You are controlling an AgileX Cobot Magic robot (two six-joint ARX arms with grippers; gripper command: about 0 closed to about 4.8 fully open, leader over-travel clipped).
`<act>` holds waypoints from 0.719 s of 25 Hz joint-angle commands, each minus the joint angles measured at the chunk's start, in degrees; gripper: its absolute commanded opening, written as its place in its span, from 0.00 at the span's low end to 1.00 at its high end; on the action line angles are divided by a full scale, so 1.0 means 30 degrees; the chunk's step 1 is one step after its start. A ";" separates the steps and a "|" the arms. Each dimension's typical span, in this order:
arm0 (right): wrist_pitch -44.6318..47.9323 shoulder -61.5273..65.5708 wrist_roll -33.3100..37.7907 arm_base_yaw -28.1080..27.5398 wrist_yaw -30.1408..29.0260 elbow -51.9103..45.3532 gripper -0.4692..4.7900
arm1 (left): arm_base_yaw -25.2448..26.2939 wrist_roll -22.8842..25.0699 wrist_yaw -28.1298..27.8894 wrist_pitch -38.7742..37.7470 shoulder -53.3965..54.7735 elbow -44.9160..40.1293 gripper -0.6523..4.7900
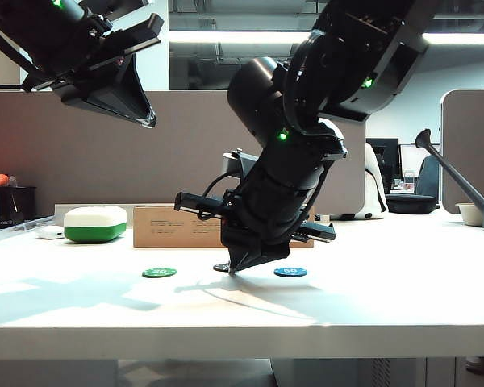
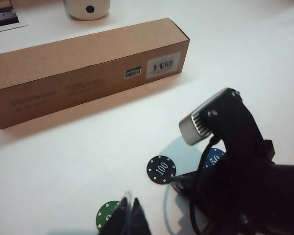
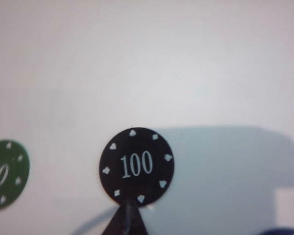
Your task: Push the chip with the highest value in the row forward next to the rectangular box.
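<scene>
Now the chip (image 3: 136, 166) lies flat on the worktop (image 1: 371, 298) between the green chip (image 1: 159, 272) and blue chip (image 1: 290, 272), apart from the box (image 2: 83, 68), my right gripper (image 3: 126, 218) clenched at its edge, my left gripper (image 1: 141, 113) clenched well above.

You see only a sliver of the black chip (image 1: 222, 267) behind the right gripper (image 1: 233, 271) in the exterior view. The blue chip (image 2: 214, 157) sits half hidden behind that arm, and the closed left tips cover part of the green chip (image 3: 5, 174).
</scene>
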 commanded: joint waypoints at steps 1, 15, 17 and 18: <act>-0.0197 0.0415 0.0000 0.0036 -0.0364 0.0481 0.08 | 0.0007 0.0080 0.0051 0.0168 -0.0051 0.0036 0.11; -0.1202 0.1093 -0.0262 0.0138 -0.0168 0.1778 0.08 | 0.0007 0.0073 0.0051 0.0160 -0.0051 0.0036 0.11; -0.1166 0.1086 -0.0255 0.0117 0.0153 0.1778 0.08 | 0.0007 0.0080 0.0051 0.0168 -0.0051 0.0036 0.11; -0.1166 0.1086 -0.0255 0.0095 0.0153 0.1778 0.08 | 0.0007 0.0073 0.0051 0.0168 -0.0051 0.0036 0.11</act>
